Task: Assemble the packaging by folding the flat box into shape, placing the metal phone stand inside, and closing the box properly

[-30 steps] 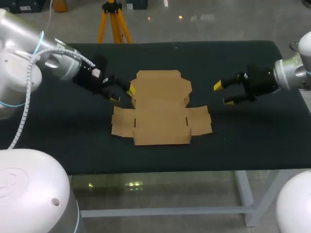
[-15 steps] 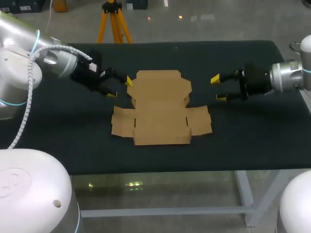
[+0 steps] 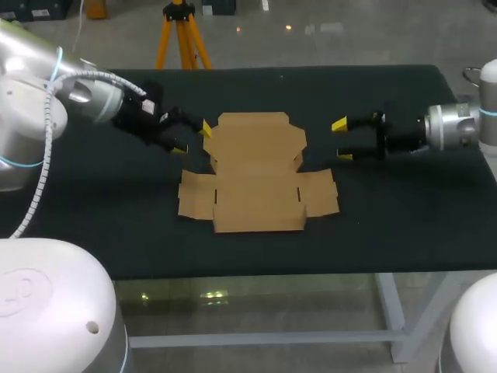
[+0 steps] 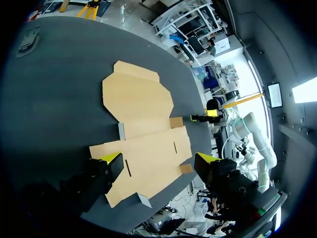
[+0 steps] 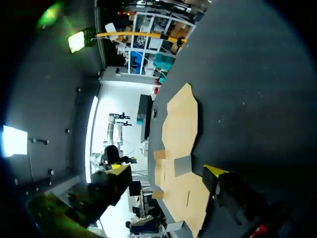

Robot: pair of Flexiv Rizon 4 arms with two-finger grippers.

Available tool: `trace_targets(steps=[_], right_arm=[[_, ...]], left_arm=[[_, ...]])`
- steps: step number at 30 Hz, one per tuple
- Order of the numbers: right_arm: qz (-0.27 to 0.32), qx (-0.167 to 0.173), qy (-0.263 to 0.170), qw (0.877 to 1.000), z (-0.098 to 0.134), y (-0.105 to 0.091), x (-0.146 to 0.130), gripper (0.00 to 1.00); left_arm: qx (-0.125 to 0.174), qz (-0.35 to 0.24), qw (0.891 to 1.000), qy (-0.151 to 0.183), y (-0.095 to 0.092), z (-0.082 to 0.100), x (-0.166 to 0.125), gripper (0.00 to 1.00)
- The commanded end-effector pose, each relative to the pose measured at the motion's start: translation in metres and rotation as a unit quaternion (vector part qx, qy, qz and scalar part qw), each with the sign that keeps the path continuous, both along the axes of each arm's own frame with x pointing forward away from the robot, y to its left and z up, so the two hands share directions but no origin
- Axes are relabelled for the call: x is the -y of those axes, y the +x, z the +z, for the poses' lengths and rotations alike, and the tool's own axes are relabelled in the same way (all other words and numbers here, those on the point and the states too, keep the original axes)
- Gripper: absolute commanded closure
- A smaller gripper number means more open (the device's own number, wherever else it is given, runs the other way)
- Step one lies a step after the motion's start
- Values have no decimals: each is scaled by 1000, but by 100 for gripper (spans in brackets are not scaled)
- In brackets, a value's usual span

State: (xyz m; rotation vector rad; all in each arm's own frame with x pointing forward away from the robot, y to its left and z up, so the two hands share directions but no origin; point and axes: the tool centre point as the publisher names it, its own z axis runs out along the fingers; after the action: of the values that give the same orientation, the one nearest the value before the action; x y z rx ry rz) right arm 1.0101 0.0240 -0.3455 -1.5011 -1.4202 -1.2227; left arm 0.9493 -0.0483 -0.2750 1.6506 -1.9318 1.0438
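Note:
The flat brown cardboard box (image 3: pixel 256 175) lies unfolded in the middle of the black table (image 3: pixel 388 225), flaps spread to both sides. My left gripper (image 3: pixel 192 138) hovers open just off the box's upper left edge. My right gripper (image 3: pixel 342 141) is open too, a short way off the box's right side, one yellow tip above the other. In the left wrist view the box (image 4: pixel 143 129) lies ahead of the open left gripper (image 4: pixel 158 161), and my right gripper (image 4: pixel 210 115) shows beyond it. In the right wrist view the box (image 5: pixel 181 148) lies ahead of the open right gripper (image 5: pixel 167 171). No phone stand shows clearly.
A small grey metal thing (image 3: pixel 470 75) sits at the table's back left, beneath my left arm; it also shows in the left wrist view as a grey piece (image 4: pixel 27 37). I cannot tell what it is. Dark tabletop surrounds the box on all sides.
My right gripper has turned so its tips stand one above the other, and has shifted slightly left. My left gripper has shifted a little, still beside the box's upper left edge.

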Motion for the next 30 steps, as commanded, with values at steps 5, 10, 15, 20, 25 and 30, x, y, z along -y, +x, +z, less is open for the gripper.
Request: trace_targets(steps=[5,10,15,20,25,30], right_arm=[[5,-35,-54,998,-1,29,-13,0],[10,-39,-59,997,-7,38,-16,0],[7,-48,-69,996,-20,43,-20,0],[8,-46,-72,996,-28,46,-24,27],[8,-40,-88,995,-33,51,-32,43],[3,-41,-110,993,-37,56,-37,41]], left_arm=[[-6,0,1000,-2,5,-1,-8,0],[-8,1,1000,-7,7,-1,-12,0],[-10,2,1000,-13,10,2,-16,0],[-13,3,1000,-20,14,8,-20,0],[-14,1,1000,-24,16,11,-23,0],[-14,2,1000,-26,15,11,-26,0]])
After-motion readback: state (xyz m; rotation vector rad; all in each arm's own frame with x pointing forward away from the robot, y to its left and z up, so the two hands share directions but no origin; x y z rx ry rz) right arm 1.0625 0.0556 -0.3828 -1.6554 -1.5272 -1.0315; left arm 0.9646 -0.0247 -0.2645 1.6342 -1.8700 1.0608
